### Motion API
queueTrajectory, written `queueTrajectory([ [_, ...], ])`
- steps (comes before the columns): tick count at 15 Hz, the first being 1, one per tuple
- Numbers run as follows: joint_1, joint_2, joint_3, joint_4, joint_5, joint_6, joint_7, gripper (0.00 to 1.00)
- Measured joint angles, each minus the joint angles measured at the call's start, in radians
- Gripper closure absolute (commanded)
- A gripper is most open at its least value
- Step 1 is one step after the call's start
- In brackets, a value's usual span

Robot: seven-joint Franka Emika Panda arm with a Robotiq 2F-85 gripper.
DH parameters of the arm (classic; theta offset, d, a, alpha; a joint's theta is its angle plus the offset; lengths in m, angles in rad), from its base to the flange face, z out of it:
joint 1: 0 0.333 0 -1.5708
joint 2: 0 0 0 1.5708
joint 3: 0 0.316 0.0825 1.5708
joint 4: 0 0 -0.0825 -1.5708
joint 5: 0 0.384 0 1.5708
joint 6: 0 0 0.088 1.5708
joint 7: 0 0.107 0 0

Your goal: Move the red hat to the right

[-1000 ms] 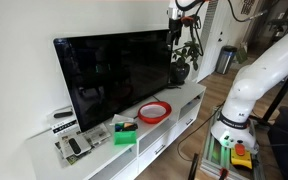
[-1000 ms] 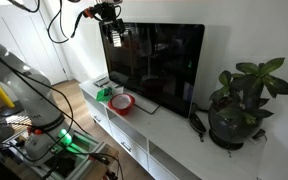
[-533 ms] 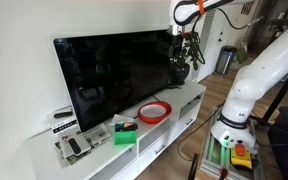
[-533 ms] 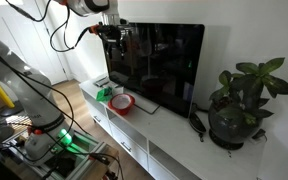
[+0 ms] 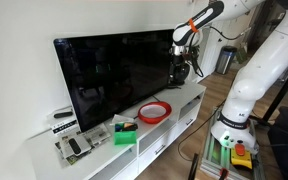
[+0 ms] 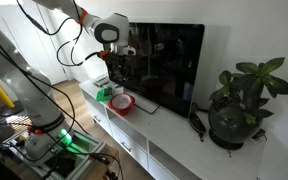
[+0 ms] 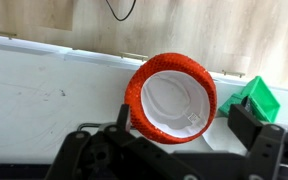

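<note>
The red hat (image 5: 154, 111) is a round red rim with a whitish centre. It lies on the white TV cabinet (image 5: 189, 96) in front of the screen, and it also shows in the other exterior view (image 6: 122, 102). In the wrist view the hat (image 7: 172, 97) lies below the camera, between and a little ahead of my two dark fingers. My gripper (image 5: 181, 68) (image 6: 119, 72) hangs well above the hat in front of the TV. It is open and empty (image 7: 184, 128).
A small green box (image 5: 125, 132) (image 7: 252, 97) sits right beside the hat. The large black TV (image 5: 114, 70) stands close behind. A potted plant (image 6: 239, 100) stands at one cabinet end, and remotes (image 5: 72, 145) lie at the opposite end.
My arm has come down from near the top of the frame, lowering in front of the TV screen towards the cabinet. The hat and green box have not moved.
</note>
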Motion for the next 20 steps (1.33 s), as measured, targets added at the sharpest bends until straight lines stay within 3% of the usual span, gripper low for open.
queueTrajectory([
  [4, -0.008, 0.149, -0.059, 0.002, 0.173, 0.063, -0.188, 0.0],
  [8, -0.043, 0.313, -0.056, 0.049, 0.36, 0.105, -0.329, 0.0],
  [11, -0.057, 0.41, -0.043, 0.097, 0.393, 0.105, -0.349, 0.0],
  [15, -0.063, 0.428, -0.03, 0.112, 0.394, 0.105, -0.348, 0.0],
  [20, -0.143, 0.494, 0.038, 0.157, 0.449, 0.099, -0.359, 0.0],
])
